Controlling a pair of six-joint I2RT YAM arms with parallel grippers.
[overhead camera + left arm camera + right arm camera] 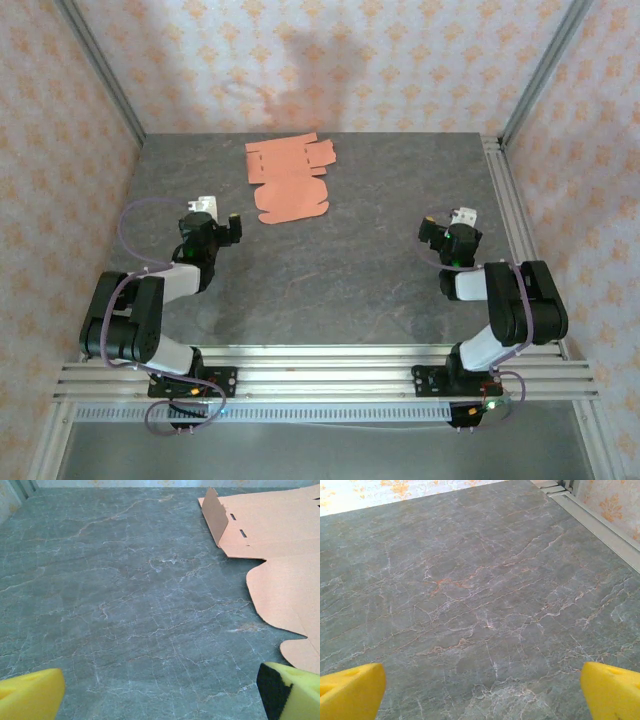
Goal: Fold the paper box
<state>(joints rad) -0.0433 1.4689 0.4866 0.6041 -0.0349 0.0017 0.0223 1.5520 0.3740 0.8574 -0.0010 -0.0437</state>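
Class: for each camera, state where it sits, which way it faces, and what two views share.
Top external: above, behind the arm bases, looking down; left gripper, right gripper show.
Left wrist: low, facing forward over the table; yellow fingertips.
Right wrist: likewise, toward the far wall; yellow fingertips.
Shared: top and left wrist show the paper box.

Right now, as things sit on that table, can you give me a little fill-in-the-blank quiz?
1. The paper box lies unfolded on the table, nearer the ____ gripper.
2. The left gripper and right gripper are both ____, holding nothing.
3. Their finger pads are ____ in colour.
4. One side flap of the sheet stands ____.
Missing words: left; open; yellow; up.
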